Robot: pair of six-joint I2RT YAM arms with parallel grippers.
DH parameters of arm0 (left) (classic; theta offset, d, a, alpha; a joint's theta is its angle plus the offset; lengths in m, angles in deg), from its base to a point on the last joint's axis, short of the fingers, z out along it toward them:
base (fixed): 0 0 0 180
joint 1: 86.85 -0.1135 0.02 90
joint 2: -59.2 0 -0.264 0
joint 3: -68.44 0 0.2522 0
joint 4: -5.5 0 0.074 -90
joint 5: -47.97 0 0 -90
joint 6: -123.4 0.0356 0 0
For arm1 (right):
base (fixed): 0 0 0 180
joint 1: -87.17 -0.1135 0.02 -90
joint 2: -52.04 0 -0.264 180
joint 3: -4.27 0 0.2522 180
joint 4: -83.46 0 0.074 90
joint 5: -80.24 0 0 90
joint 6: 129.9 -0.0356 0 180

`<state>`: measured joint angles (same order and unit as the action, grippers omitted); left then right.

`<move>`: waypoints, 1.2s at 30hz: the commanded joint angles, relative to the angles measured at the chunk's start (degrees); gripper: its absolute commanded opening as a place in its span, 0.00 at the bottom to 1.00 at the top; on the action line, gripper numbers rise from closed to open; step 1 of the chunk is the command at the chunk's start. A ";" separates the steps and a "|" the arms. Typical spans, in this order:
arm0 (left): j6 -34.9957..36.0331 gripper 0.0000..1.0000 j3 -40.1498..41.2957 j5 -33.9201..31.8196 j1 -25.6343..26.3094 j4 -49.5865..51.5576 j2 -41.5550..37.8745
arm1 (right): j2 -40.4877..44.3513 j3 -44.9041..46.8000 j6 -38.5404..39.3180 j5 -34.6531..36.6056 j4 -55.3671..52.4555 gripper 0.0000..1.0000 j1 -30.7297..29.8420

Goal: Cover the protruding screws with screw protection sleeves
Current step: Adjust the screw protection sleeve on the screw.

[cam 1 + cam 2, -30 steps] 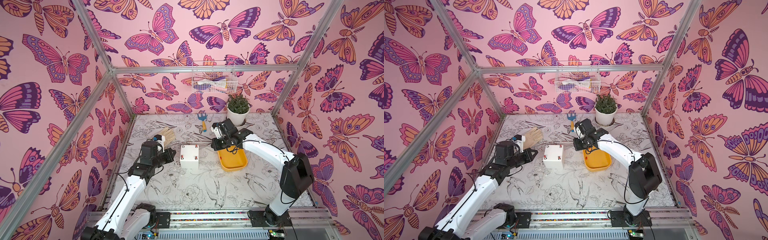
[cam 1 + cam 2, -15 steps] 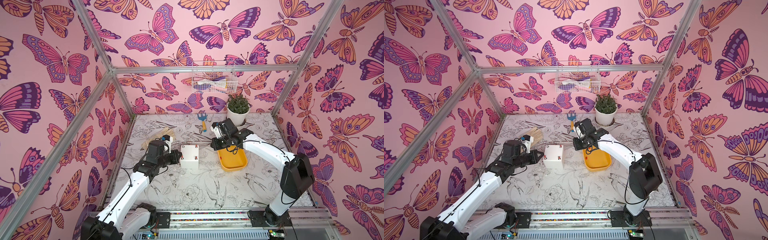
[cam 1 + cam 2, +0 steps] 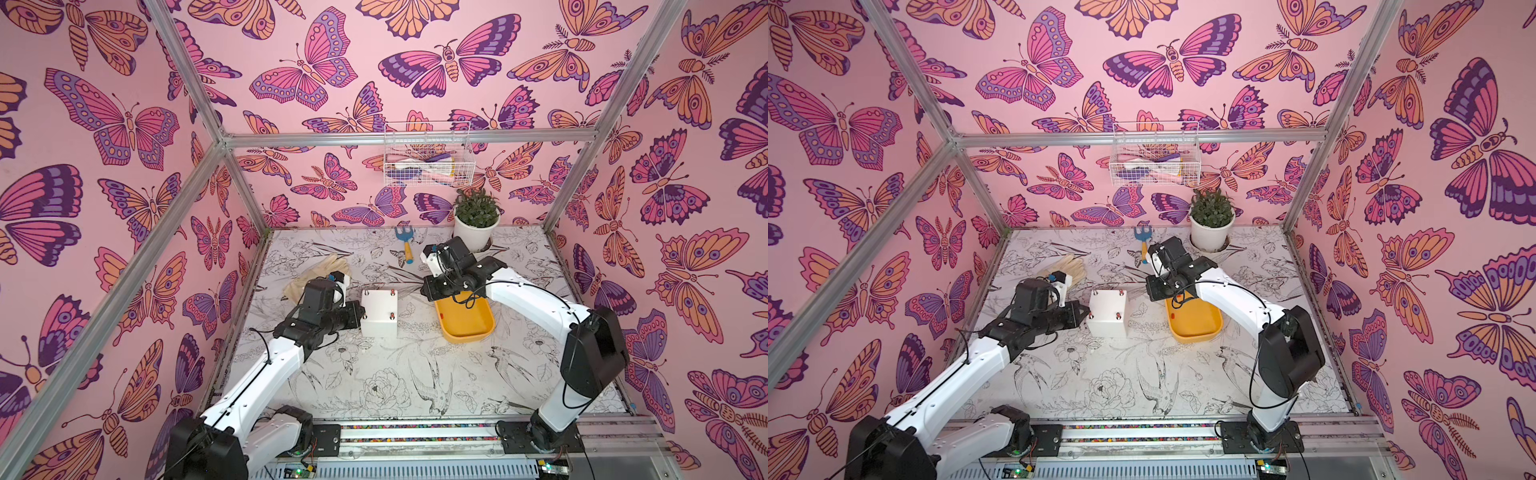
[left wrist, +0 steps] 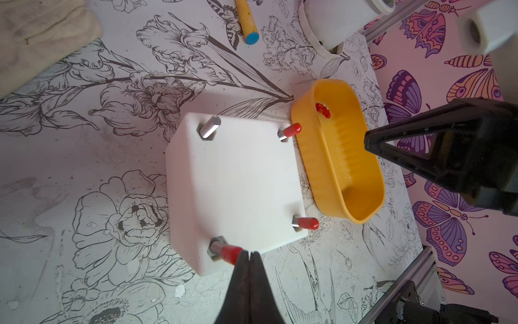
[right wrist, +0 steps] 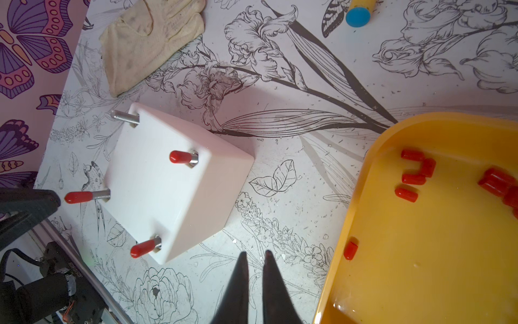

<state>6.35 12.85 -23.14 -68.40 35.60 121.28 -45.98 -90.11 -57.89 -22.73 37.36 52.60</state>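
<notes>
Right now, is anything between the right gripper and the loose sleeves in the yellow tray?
Nothing visible but the yellow tray's own rim. The right gripper hangs over bare table beside it, jaws slightly apart and empty; the loose sleeves lie uncovered on the tray floor.

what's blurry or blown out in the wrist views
Left wrist: left gripper soft and out of focus, white box top washed out. Right wrist: right gripper blurred too, faint sheen on the yellow tray floor.
</notes>
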 commanded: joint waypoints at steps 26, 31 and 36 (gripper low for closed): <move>1.56 0.00 -0.53 -1.34 0.57 -1.22 0.76 | 1.20 -0.38 0.71 -1.08 -0.80 0.14 0.47; 1.65 0.00 -0.45 -1.80 0.61 -1.29 1.10 | 1.30 -0.50 0.71 -0.87 -0.82 0.14 0.55; 1.65 0.00 -0.10 -2.26 0.70 -1.26 1.46 | 1.51 -0.39 0.84 -0.85 -0.90 0.14 0.65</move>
<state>7.03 12.63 -24.23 -68.07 35.10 122.22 -45.98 -90.11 -57.85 -23.13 37.36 52.69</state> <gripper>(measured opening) 0.047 0.139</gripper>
